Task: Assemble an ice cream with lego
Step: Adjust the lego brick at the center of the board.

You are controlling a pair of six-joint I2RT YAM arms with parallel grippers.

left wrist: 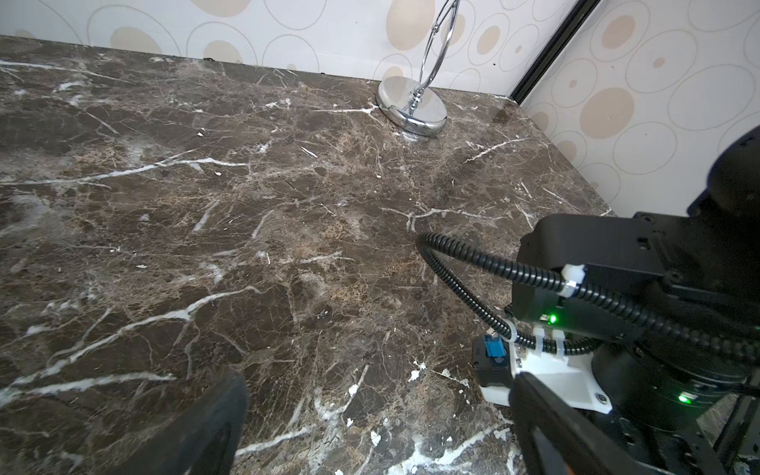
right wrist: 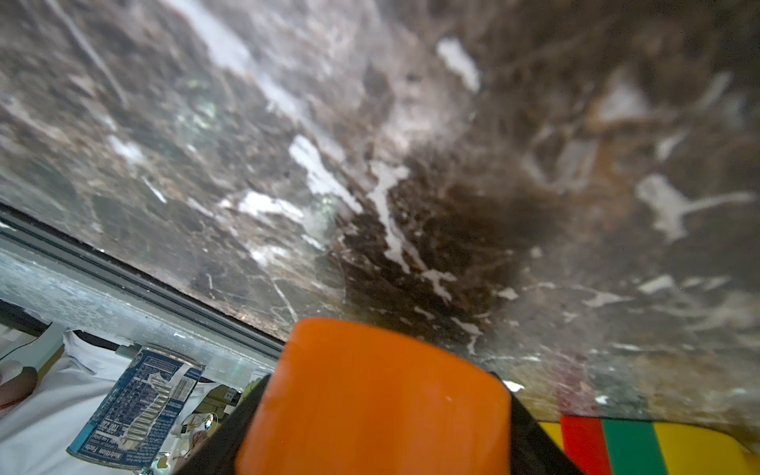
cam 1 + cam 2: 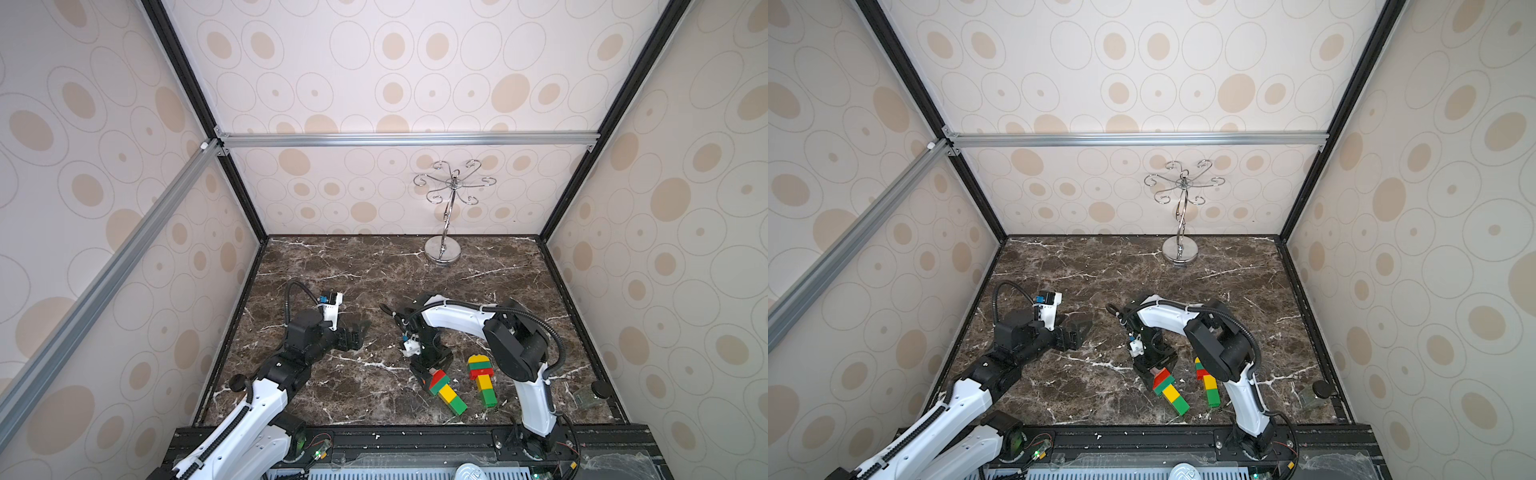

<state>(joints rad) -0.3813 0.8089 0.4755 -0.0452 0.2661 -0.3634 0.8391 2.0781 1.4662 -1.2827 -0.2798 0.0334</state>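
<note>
Right wrist view: right gripper (image 2: 382, 386) fingers (image 2: 530, 432) clamp orange dome (image 2: 370, 411), capping red-green-yellow-green stack (image 3: 449, 392) lying on worktop (image 3: 353, 270). Yellow-domed ice cream (image 3: 482, 378) lies finished just beside. Left gripper (image 3: 358, 334) fingers wide apart, empty. Looks nearly done: only release left.

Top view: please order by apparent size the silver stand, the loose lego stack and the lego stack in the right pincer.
1. silver stand: clearly largest.
2. loose lego stack and held lego stack: alike; the right pincer hides one end, so unranked.
</note>
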